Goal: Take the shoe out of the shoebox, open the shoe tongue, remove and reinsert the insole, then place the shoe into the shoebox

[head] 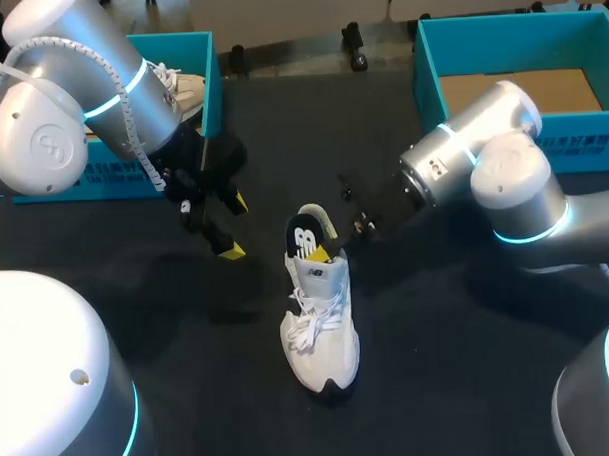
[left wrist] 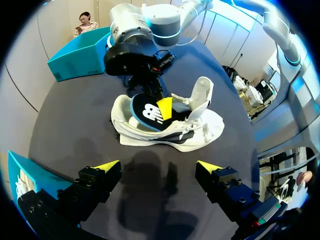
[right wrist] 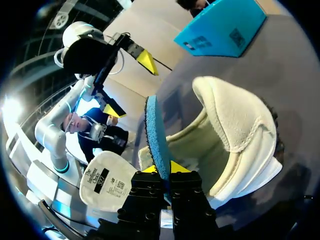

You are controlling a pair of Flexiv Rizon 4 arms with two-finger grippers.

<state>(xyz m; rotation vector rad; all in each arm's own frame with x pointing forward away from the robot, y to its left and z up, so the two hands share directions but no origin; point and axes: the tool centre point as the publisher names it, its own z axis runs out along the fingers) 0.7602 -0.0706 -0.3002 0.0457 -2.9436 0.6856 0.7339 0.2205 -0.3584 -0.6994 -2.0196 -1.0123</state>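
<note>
Gripping the insole (head: 304, 238), our right tool (right wrist: 164, 169) has both yellow tips closed narrow on the insole's thin edge, one tip on each face. The insole stands upright, partly out of the shoe (head: 320, 332) at the heel end, with its black printed face toward our left side.

The shoe is white and sits sole-down near the middle of the dark table (head: 440, 373). In the head view its toe points toward us and its heel toward the far edge. The laces (head: 310, 328) lie loose and tangled over the top. The left wrist view shows the tongue (left wrist: 201, 92) lifted up, away from the opening.

Our left tool (head: 224, 226) hangs above the table just left of the shoe's heel, fingers spread wide and clear of the shoe. From the left wrist, the shoe lies ahead of those open fingers and apart from them.

The left shoebox (head: 193, 52) is teal and sits at the far left of the table. A second shoe (head: 185, 87) is inside it, partly hidden by our left arm. The right shoebox (head: 429, 74) is also teal and sits at the far right with its brown cardboard floor showing. Our right arm comes in just in front of it. Both shoeboxes are well apart from the shoe on the table.
</note>
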